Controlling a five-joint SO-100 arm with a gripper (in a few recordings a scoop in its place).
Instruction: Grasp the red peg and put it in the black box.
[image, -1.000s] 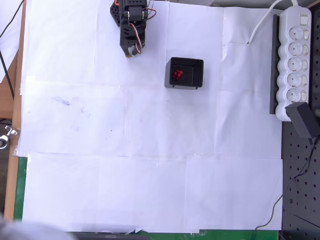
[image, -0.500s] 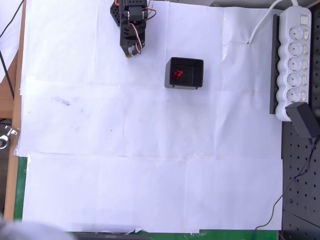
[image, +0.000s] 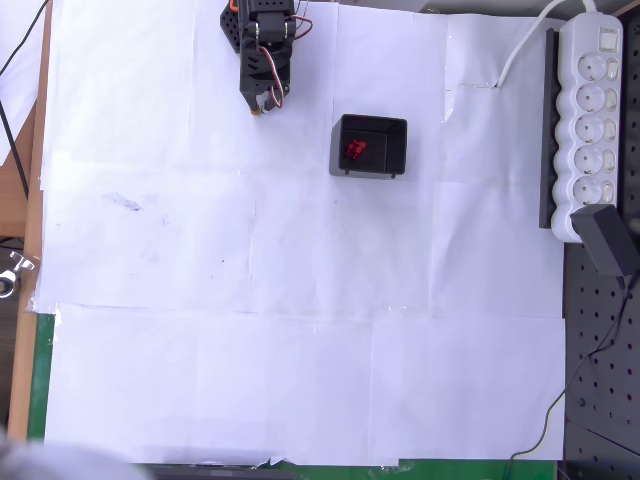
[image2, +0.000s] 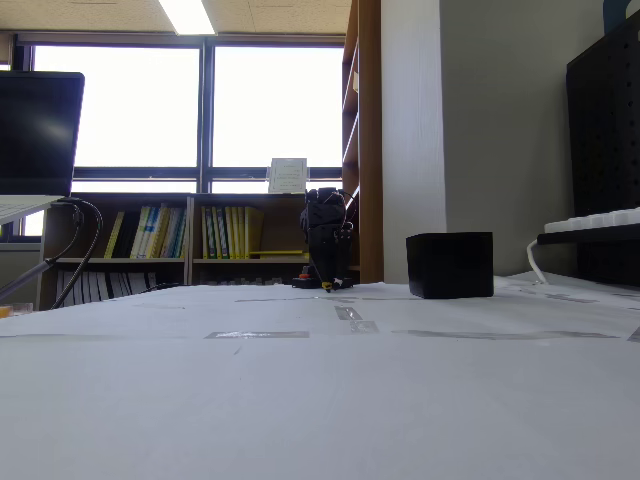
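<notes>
— Starting at the fingers (image: 259, 103): can we say how they stand?

— Not really. In the overhead view we see them as a dark tip under the folded arm (image: 265, 45), too small to tell whether they are wide or narrow. They carry nothing that we can make out, and they sit well apart from the black box (image: 369, 146), up and to its left in that view.

— And the red peg (image: 355, 150)?

— Inside the black box, a small red patch on its floor, toward the left wall. We judge the task done — the peg rests where it was meant to go, with low walls all round to keep it from rolling off.

— So why is the arm tucked away like that?

— We read it as a rest pose: folded near its base, clear of the box, so nothing can knock it. In the fixed view the arm (image2: 326, 240) stands compact and upright to the left of the black box (image2: 450, 265), with open bench (image2: 300, 380) between them.

— Anything else near the box?

— Only the white paper sheets (image: 300, 300) covering the bench. The power strip (image: 590, 120) lies well to the right of the box — out of play.
</notes>
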